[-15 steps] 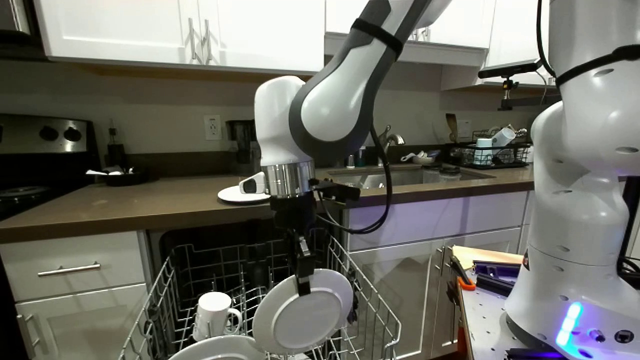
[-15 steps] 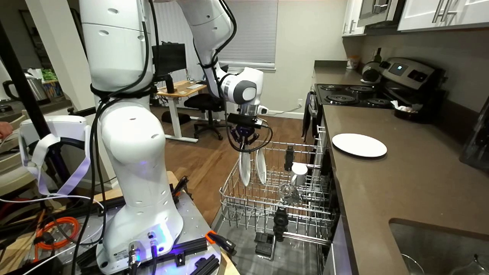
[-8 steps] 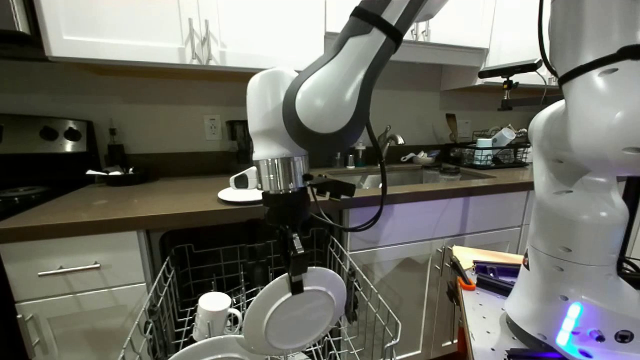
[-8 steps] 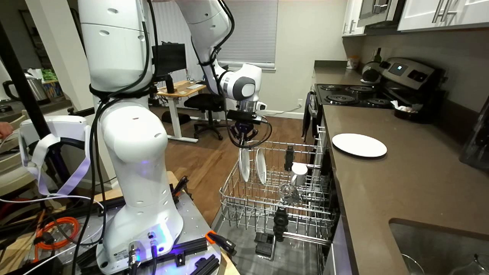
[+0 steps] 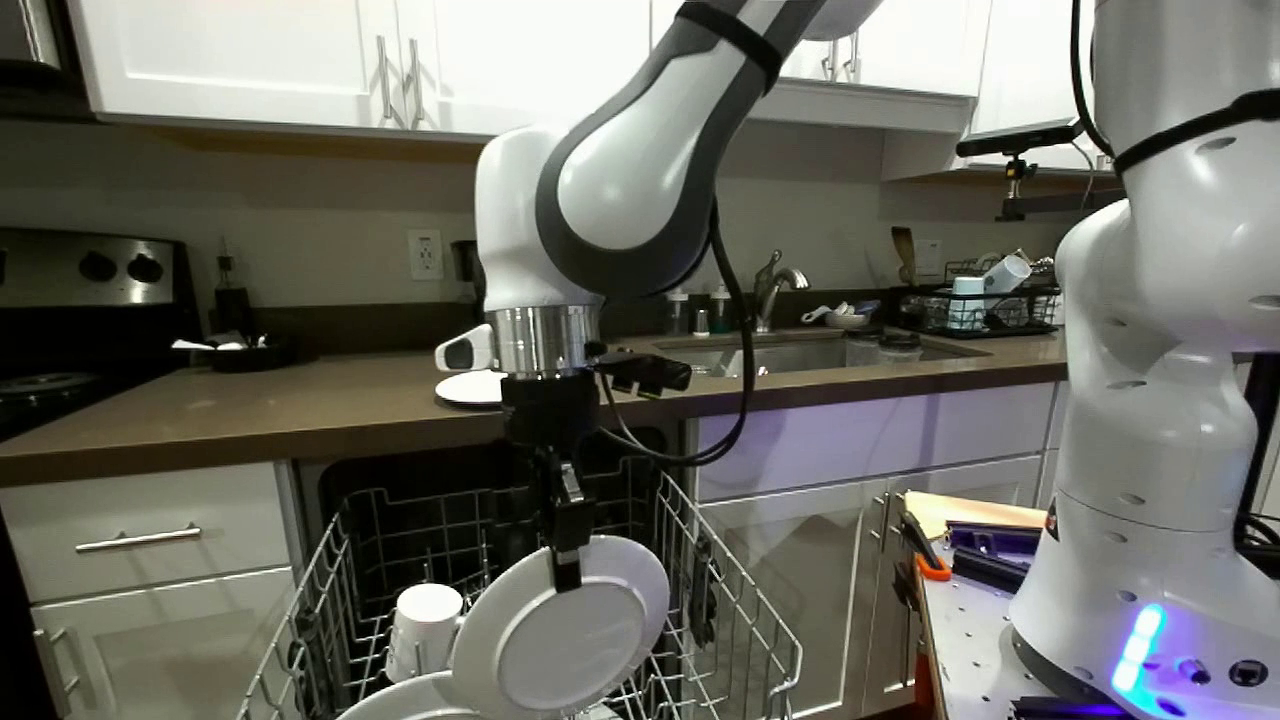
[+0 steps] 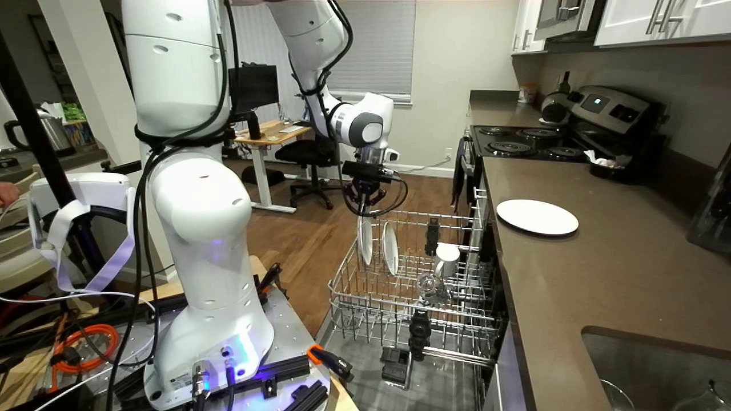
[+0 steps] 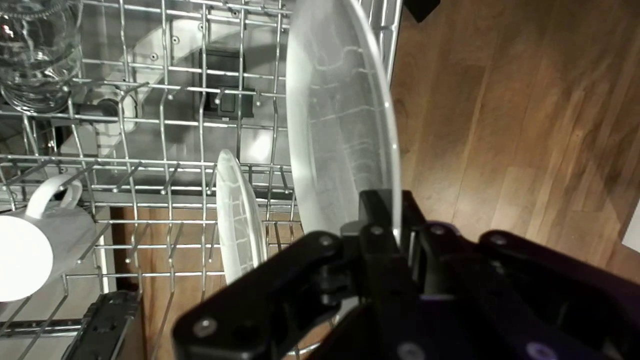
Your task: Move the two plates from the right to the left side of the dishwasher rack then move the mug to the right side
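Note:
My gripper (image 5: 566,575) is shut on the rim of a white plate (image 5: 575,650), one finger on each face. This plate (image 7: 340,120) hangs upright at the dishwasher rack's outer side; whether its lower edge clears the wires, I cannot tell. The other white plate (image 7: 235,215) stands upright in the rack (image 5: 735,567), apart from the held one. Near the counter side of the rack is the white mug (image 6: 447,254), its handle (image 7: 52,192) plain in the wrist view. In an exterior view the held plate covers the mug's handle and part of the other plate.
A clear glass (image 7: 40,55) lies in the rack close to the mug. On the counter (image 6: 577,274) sits a lone white plate (image 6: 537,217). The counter's edge rises behind the rack, and wooden floor (image 7: 480,125) shows beyond its outer side.
The arm has carried the held plate leftward in an exterior view, away from the robot's base. The plate now overlaps the mug's handle there. The other plate and the mug stay put.

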Action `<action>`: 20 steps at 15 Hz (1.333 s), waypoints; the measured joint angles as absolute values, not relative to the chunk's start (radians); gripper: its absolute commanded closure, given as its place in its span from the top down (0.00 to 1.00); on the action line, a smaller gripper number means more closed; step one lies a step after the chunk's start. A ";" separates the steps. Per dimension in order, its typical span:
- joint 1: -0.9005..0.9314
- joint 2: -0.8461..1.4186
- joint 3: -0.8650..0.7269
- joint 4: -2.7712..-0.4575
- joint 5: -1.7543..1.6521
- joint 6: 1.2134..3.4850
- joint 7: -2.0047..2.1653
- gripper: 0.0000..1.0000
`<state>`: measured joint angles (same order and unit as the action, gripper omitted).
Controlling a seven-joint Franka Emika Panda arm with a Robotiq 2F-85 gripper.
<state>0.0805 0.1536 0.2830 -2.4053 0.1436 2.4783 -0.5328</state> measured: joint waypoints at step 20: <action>0.097 0.350 0.312 -2.211 0.164 2.470 -0.616 0.02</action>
